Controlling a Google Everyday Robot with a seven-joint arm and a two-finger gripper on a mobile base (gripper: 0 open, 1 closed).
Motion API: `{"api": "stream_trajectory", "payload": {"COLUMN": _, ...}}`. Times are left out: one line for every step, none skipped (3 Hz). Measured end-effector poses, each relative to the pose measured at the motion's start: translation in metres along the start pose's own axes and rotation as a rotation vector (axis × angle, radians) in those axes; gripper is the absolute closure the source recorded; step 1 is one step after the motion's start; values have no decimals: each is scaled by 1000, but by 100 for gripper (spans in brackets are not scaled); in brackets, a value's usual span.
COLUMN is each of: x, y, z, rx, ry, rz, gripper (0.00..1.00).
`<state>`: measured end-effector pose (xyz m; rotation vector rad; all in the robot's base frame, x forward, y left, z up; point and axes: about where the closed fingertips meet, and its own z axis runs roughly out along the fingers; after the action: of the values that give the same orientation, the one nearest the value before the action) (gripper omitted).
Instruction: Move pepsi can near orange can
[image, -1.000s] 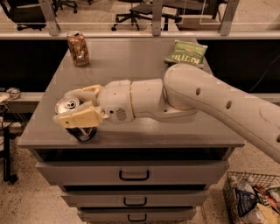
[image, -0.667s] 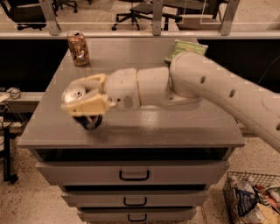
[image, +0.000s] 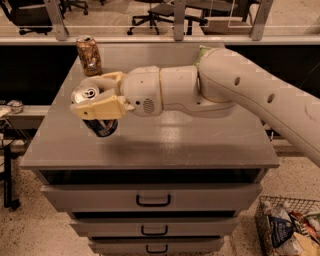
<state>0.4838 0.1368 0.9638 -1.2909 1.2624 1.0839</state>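
Pincer (image: 88, 98): hovering over the front-left part of the desk, clamping the pepsi can between its two tan fingers, one lying across the can's front and the other behind it.
Pepsi can (image: 102, 127): hanging in the pincer and tilting, its silver top facing up and to the left; its blue base is appearing to float just above the desk rather than resting on it.
Orange can (image: 89, 55): standing upright at the back-left corner of the desk, apart from the pepsi can and farther back.
Desk (image: 200, 145): carrying only the orange can; its grey top is sitting over a stack of drawers (image: 152, 200).
Arm (image: 240, 92): reaching in from the right, crossing the middle of the desk.
Bag (image: 202, 50): showing only as a green edge behind the arm at the back of the desk.
Progress, done: the grasp is looking secure and the pepsi can is looking raised, so the pick-up is judged complete.
Progress, left: the gap between the cans is remaining open; carrying the pepsi can toward the back-left corner, setting it down beside the orange can without knocking it, and letting go are all pending.
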Motion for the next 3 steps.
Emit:
{"api": "stream_trajectory", "payload": {"x": -1, "y": -31, "z": -3, "rx": 85, "ry": 16, "rz": -42, "gripper": 100}}
{"api": "stream_trajectory", "payload": {"x": -3, "y": -90, "z": -16, "rx": 205, "ry": 48, "rz": -91, "gripper": 100}}
{"api": "stream_trajectory", "payload": {"x": 0, "y": -148, "z": -23, "rx": 290, "ry": 54, "rz": -101, "gripper": 100}}
